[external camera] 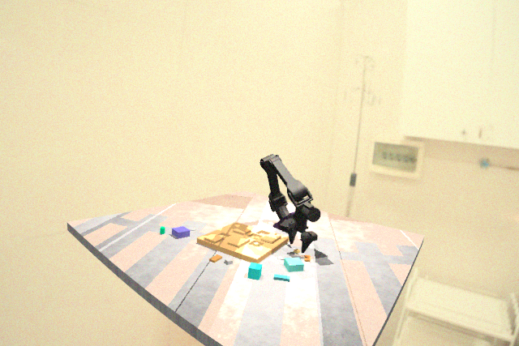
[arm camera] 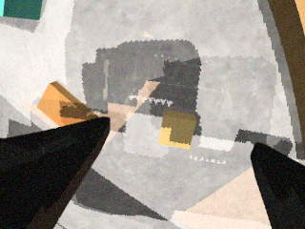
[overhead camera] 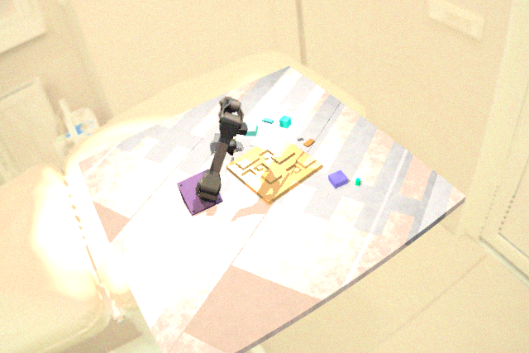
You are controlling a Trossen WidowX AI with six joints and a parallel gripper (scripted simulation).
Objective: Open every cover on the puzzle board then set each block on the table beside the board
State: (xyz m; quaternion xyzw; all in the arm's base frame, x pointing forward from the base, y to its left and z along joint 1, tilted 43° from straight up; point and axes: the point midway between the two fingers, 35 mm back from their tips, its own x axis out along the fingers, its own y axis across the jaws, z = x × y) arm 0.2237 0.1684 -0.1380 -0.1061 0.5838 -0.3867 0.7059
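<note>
My gripper [overhead camera: 237,140] [external camera: 298,247] [arm camera: 181,136] is open above the table beside the puzzle board [overhead camera: 297,178] [external camera: 255,257] [arm camera: 290,43]. A small yellow block [external camera: 297,251] [arm camera: 177,130] lies on the table between and below the spread fingertips, touching neither. An orange block [external camera: 306,258] [arm camera: 59,106] lies near it, by the left finger in the wrist view. The tan board carries raised covers and dark slots or wells; shadow and size keep me from telling each cover's position. Its wells are too small to read clearly.
Beyond the board lie a teal block [overhead camera: 250,131] [external camera: 293,264], a cyan cube [overhead camera: 285,121] [external camera: 255,271], a flat teal piece [overhead camera: 268,120] [external camera: 281,278], an orange piece [overhead camera: 308,142] [external camera: 216,258] and a grey piece [overhead camera: 300,139] [external camera: 228,262]. A purple block [overhead camera: 337,178] [external camera: 180,232] and green piece [overhead camera: 358,181] [external camera: 162,230] lie apart.
</note>
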